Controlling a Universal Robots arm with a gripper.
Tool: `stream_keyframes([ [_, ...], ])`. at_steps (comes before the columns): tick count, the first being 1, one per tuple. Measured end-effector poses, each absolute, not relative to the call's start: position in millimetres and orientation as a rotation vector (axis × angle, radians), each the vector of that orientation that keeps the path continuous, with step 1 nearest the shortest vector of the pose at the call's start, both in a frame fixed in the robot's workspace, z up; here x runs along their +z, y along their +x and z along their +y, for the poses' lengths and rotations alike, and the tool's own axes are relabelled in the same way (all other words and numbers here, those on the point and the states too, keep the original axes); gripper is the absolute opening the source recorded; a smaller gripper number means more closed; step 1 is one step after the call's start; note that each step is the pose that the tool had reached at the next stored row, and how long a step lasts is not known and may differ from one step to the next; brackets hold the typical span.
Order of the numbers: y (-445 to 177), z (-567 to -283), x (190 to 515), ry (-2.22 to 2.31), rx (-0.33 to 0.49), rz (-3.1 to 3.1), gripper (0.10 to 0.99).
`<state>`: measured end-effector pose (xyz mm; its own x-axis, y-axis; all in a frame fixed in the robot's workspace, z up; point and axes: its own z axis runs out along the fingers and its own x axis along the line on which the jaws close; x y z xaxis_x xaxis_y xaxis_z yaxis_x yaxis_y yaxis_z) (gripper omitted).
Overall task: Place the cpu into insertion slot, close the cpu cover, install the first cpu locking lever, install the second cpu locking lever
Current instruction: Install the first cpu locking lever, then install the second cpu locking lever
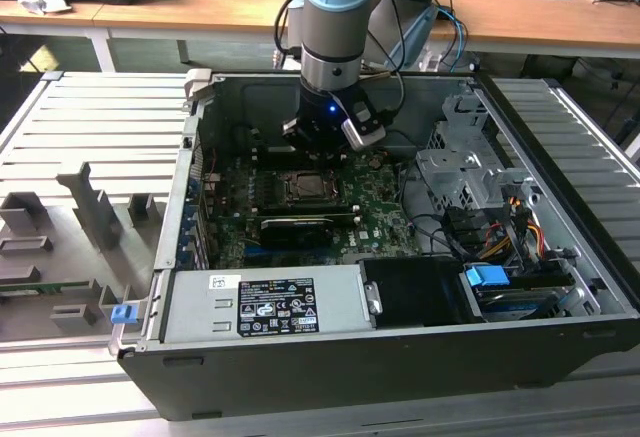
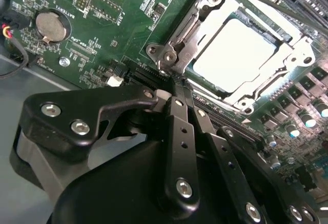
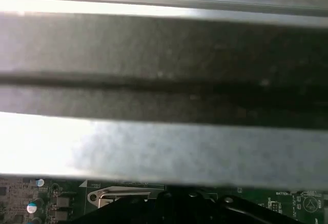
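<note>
The cpu (image 2: 234, 49) lies flat in the insertion slot (image 1: 305, 189) on the green board, its pale metal face showing. The silver cpu cover (image 2: 300, 55) is down over it and frames the chip. In the second wrist view my gripper (image 2: 177, 84) is shut, its two black fingers (image 2: 180, 116) pressed together. Their tips sit just short of the cover's screwed corner (image 2: 168, 56); I cannot tell whether they touch it. In the exterior view the gripper (image 1: 328, 142) hangs low inside the open case, just behind the socket.
A long black card (image 1: 297, 227) lies in front of the socket. A power supply (image 1: 265, 302), a drive cage (image 1: 465, 172) and cables (image 1: 500, 242) fill the case's front and the exterior view's right. A coin battery (image 2: 51, 24) sits on the board. The case wall (image 3: 164, 55) is close.
</note>
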<state>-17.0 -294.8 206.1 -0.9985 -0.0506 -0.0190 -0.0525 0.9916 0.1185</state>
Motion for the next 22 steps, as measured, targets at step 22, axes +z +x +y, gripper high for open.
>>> stream_keyframes([
  [22,-17,-306,216,-0.081,0.185,3.119,0.106],
])
